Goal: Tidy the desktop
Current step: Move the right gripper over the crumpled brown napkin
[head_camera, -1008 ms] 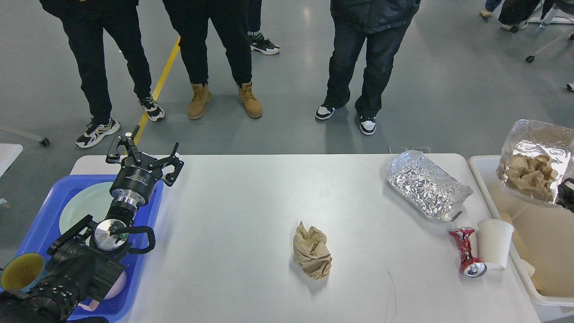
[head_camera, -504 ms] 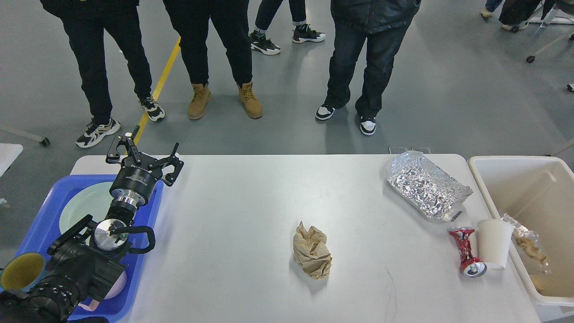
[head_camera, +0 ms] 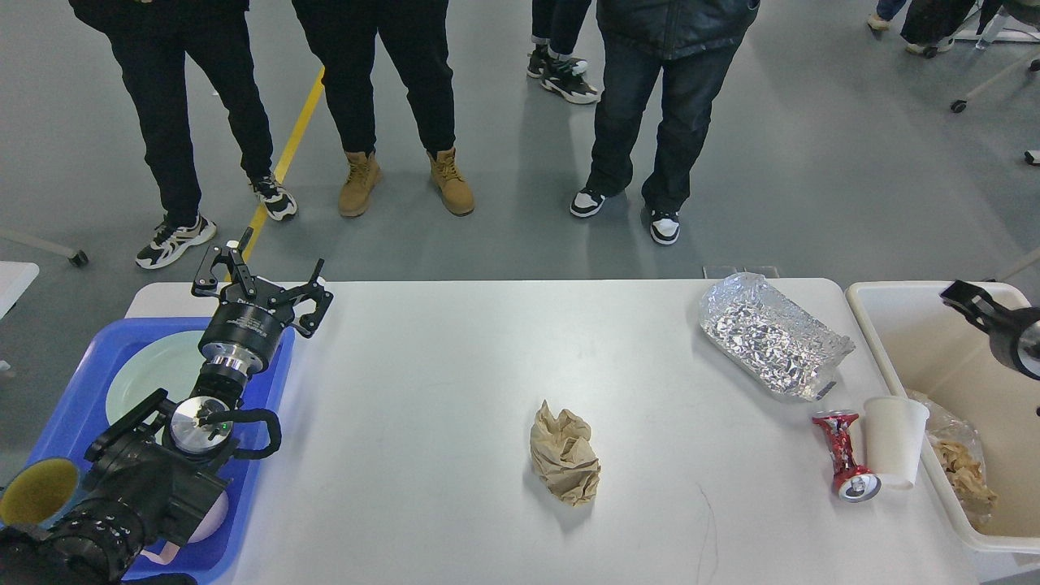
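The white desktop [head_camera: 455, 366] carries a crumpled brown paper ball [head_camera: 565, 453] near its middle. A silver foil bag [head_camera: 772, 333] lies at the back right. In front of it a crushed red can [head_camera: 845, 455] lies next to a white paper cup [head_camera: 894, 439] lying on its side. My left gripper [head_camera: 260, 280] hovers open over the back left corner, holding nothing. My right gripper [head_camera: 975, 305] pokes in at the right edge above the cream bin [head_camera: 902, 325]; only part of it shows.
A clear bag of brown paper [head_camera: 963, 471] lies inside the bin. A blue tray [head_camera: 81, 390] at the left holds a pale green plate [head_camera: 154, 366] and a yellow cup [head_camera: 36, 491]. People stand along the far edge.
The clear bag of brown paper dropped from high at the right into the bin. My right gripper came into view above the bin. The left arm stayed still.
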Controlling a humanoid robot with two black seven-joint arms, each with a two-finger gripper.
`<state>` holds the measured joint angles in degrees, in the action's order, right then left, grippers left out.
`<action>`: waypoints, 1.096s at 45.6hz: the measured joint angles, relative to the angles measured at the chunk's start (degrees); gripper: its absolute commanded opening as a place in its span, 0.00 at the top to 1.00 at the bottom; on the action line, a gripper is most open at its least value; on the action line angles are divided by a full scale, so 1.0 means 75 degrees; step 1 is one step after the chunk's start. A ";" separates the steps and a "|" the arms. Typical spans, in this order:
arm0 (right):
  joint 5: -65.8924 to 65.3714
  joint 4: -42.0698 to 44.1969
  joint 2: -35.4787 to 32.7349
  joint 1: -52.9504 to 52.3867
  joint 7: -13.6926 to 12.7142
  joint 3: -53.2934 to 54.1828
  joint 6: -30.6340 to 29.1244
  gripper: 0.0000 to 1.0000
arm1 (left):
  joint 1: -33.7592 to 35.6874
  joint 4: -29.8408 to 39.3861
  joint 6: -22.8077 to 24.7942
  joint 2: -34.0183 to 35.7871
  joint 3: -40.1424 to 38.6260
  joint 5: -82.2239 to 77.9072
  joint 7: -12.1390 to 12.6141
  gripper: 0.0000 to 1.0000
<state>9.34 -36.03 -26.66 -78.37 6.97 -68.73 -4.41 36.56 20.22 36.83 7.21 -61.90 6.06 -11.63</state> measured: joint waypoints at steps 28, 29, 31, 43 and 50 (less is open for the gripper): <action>0.0019 -0.3307 0.2476 -0.5816 -0.0192 -0.0658 -0.5551 0.00 | 0.0001 -0.0002 0.0000 0.0000 0.0002 0.0000 -0.0005 0.04; 0.0020 -0.3395 0.2480 -0.5989 -0.0192 -0.0643 -0.5708 0.00 | 0.0001 -0.0002 0.0000 0.0000 0.0002 0.0000 -0.0005 0.04; 0.0020 -0.3581 0.2485 -0.6379 -0.0191 -0.0584 -0.5992 0.00 | 0.0001 -0.0002 0.0000 0.0000 0.0002 0.0000 -0.0006 0.04; 0.0020 -0.4222 0.2529 -0.7339 -0.0190 -0.0274 -0.6257 0.00 | 0.0001 -0.0006 0.0000 0.0000 0.0002 0.0000 -0.0006 0.04; 0.0034 -0.4236 0.2919 -0.6028 -0.0204 -0.0204 -0.5298 0.00 | 0.0001 -0.0007 0.0000 0.0000 0.0002 0.0000 -0.0009 0.04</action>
<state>9.60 -67.80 -4.77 -123.58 5.45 -70.26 -44.14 36.57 20.17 36.83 7.21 -61.88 6.06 -11.69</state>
